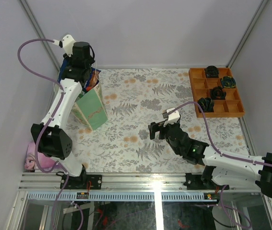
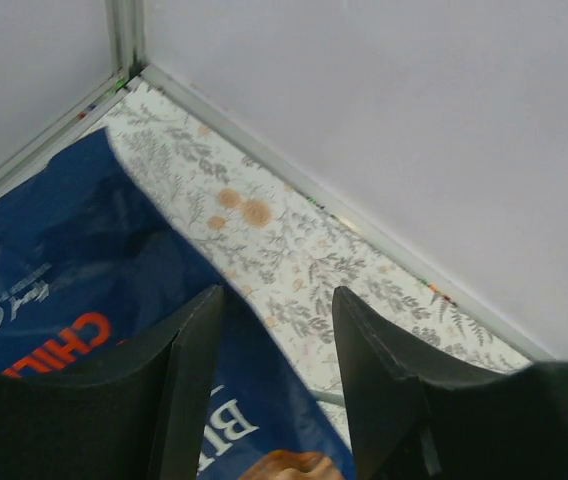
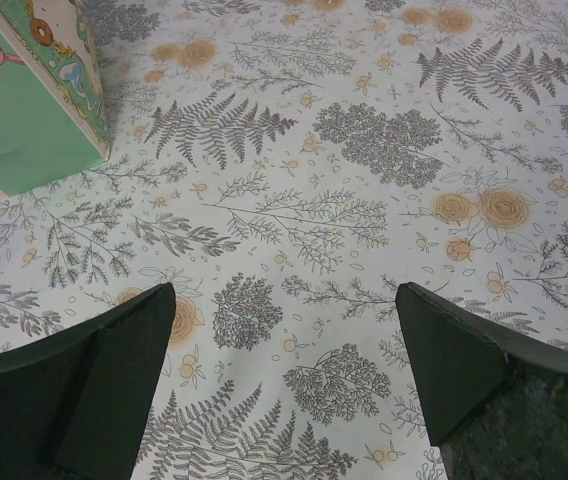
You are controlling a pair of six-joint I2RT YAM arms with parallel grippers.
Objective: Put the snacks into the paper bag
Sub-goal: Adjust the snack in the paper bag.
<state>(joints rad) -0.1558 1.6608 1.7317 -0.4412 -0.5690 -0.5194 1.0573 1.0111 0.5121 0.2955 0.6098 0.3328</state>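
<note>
Above tablecloth [image 3: 294, 200], left jaws half-open over crisp bag [image 2: 74, 270] — right jaws gape.

The middle of the worktop [image 1: 141, 110] is lying open under the right tool [image 3: 284, 290]. In the far-left corner, the paper bag [image 1: 94, 112] and blue crisp bag [image 2: 64, 260] are crowding the left tool [image 2: 279, 300] against the walls [image 1: 150, 28]. The orange tray [image 1: 232, 106] is blocking the far right.
</note>
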